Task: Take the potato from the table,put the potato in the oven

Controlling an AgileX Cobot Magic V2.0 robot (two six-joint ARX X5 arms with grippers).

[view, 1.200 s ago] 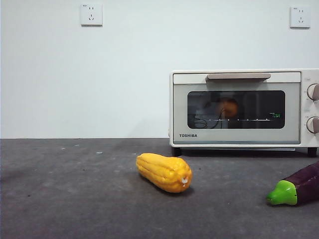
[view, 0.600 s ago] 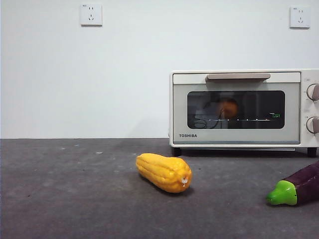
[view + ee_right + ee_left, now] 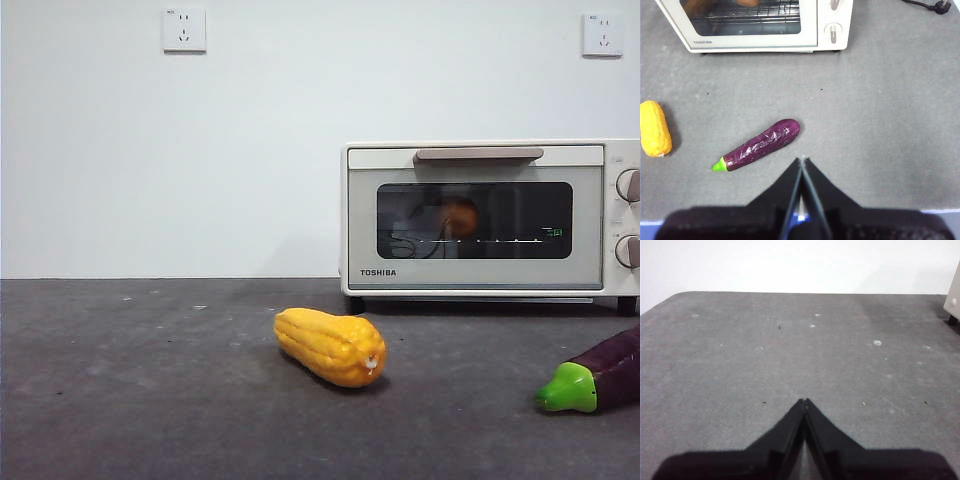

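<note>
Well, your potato sits inside the oven (door closed). Left gripper and right gripper are both pinched together, empty.

Light was even and soft in all three views, with no hard glare. The corn and eggplant cast faint, short shadows on the table. The oven door glass showed dim reflections. Both wrist views looked slightly soft, their jaws dark and featureless.
</note>
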